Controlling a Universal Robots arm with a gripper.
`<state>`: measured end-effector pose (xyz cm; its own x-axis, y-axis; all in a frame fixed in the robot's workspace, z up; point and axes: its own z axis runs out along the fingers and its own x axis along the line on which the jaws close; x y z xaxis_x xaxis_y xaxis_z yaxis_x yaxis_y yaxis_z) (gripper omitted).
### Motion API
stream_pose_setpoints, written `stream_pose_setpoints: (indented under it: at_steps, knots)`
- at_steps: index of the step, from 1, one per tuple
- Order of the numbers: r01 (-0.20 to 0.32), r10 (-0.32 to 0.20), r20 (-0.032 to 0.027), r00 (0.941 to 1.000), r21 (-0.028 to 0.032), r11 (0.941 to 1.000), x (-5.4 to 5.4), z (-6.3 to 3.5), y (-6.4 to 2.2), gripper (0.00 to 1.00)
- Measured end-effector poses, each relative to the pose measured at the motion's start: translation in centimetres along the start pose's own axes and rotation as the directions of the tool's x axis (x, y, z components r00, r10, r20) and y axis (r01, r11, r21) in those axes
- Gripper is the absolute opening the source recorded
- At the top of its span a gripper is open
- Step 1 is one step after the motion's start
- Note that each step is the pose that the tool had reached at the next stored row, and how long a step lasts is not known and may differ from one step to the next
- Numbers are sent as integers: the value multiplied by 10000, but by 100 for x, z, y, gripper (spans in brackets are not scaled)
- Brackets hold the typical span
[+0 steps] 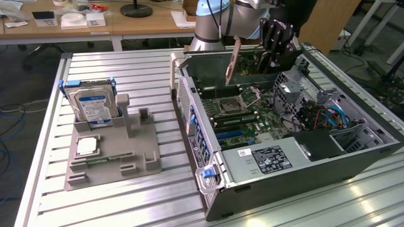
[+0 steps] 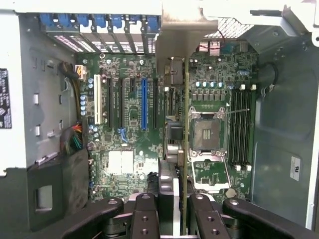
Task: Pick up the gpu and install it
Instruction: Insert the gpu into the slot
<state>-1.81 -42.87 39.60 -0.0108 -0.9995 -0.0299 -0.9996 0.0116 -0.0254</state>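
Tool clamps narrow on top edge of thin green circuit-board gpu with silver end bracket, card hanging edge-down above far end of open grey computer case, over motherboard. Light, stiff, fragile; grip board edges, avoid components.

A: What is the arm showing from the exterior view?

B: A silver-grey tubular body with a pale blue joint cap, leading into the black tool.

A: And the wrist view?

B: Black fingers are showing round recessed screw holes in rows, with matte, angular linkages spreading toward four and eight o'clock.
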Motion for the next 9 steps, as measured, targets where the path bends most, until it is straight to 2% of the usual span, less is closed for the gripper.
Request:
stream_pose_setpoints:
  at_steps: [6,9]
  knots:
    - [-146,146,-16,9999,5,9999,3,109,16,28]
    - [-143,143,-16,9999,4,9999,5,160,80,28]
